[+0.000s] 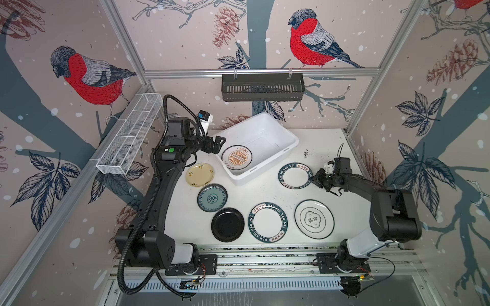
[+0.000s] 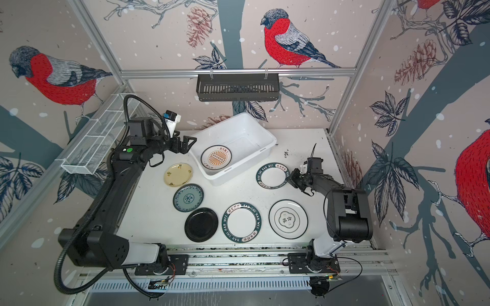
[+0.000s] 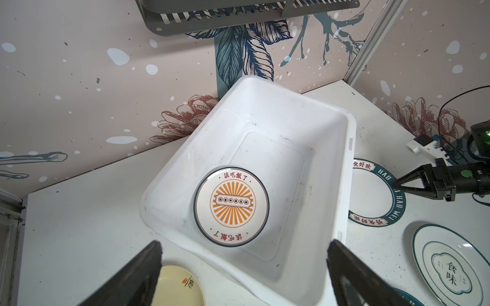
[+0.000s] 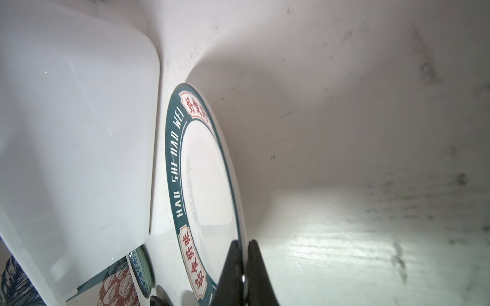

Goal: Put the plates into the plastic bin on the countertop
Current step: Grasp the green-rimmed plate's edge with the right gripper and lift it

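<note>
While only the sunburst plate (image 1: pixel 236 157) lies in the bin (image 1: pixel 275 132), my right jaws clamp a lettered plate (image 1: pixel 295 176); left jaws gape.

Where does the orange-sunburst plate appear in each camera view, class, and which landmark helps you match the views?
Top view: orange-sunburst plate left of centre, inside the plastic bin, at its lower-left end.
Top view: orange-sunburst plate likewise at the bin's lower-left end.
Left wrist: mid-frame, flat on the bin floor.
Right wrist: absent; a green-lettered plate beside the bin's outer wall.
Shared landmark: the plastic bin.
</note>
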`<state>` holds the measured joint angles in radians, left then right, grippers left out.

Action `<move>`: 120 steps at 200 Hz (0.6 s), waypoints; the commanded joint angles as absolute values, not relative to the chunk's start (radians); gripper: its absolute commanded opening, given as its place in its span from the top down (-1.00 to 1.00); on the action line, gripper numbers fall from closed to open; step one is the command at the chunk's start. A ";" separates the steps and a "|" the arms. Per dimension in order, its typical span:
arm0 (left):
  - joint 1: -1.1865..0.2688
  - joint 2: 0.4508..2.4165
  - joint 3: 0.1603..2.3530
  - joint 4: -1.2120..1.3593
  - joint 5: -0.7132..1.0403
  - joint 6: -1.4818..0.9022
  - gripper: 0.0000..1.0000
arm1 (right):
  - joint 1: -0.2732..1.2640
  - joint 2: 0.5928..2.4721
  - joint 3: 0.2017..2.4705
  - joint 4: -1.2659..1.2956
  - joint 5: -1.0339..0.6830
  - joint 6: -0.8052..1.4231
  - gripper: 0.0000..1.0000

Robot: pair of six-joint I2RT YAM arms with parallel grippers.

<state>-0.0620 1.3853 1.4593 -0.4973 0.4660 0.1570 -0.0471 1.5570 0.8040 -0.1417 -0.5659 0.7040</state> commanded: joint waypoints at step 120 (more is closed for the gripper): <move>-0.064 1.416 1.469 -0.427 0.384 0.121 -0.92 | -0.046 1.273 1.060 -0.560 -0.525 0.627 0.99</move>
<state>-0.0620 1.4132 1.4612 -0.4736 0.3882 0.1272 -0.0536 1.2934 1.0019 -0.4881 -0.5171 0.6518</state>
